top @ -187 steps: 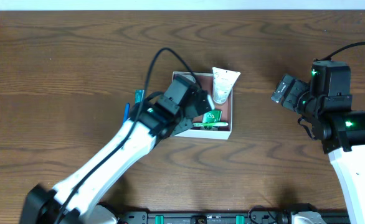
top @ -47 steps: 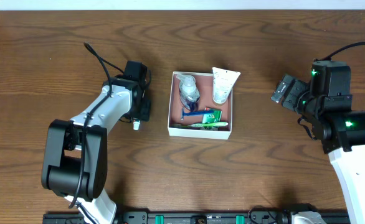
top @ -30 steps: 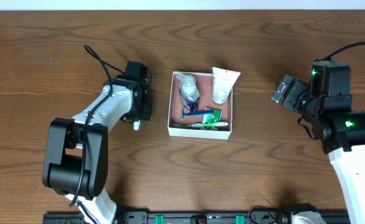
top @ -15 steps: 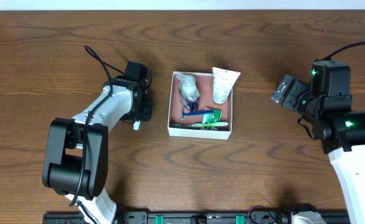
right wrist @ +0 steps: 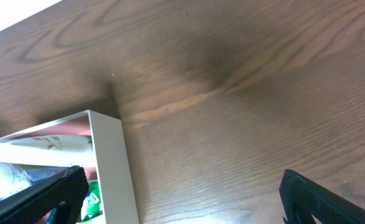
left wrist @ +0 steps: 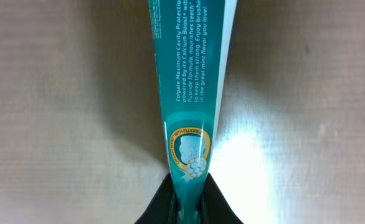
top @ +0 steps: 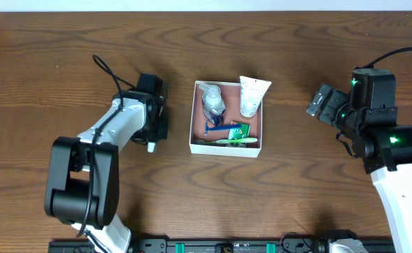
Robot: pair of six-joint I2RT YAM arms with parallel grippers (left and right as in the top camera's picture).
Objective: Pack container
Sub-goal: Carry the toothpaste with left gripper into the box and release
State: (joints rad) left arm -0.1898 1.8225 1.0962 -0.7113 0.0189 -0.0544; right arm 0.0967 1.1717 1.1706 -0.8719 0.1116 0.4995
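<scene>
Judging from the current layout, packing is well advanced but not complete. The square, shallow white-walled container with the reddish-brown inside (top: 226, 149) sits on the dark wooden bench (top: 65, 56) at centre, between the two arms. It holds a clear plastic bottle (top: 211, 102), a white squeeze tube (top: 252, 94), a blue razor (top: 214, 129), a small green soap box (top: 239, 131) and a green toothbrush (top: 235, 140).

One item is outside the container: a teal plastic toothpaste tube (left wrist: 192, 74). The left claw (left wrist: 187, 210) is clenched on its narrow end, just beside the container's left wall. The tube is lifted clear of the bench.

The right claw (right wrist: 179, 193) is released, with its fingers spread wide and nothing between them. It hangs over bare bench to the right of the container, well apart from it.

Outstanding work, as far as visible: carry the toothpaste tube over the left wall and release it inside. Free floor space is limited, so the tube will probably rest on other items.
</scene>
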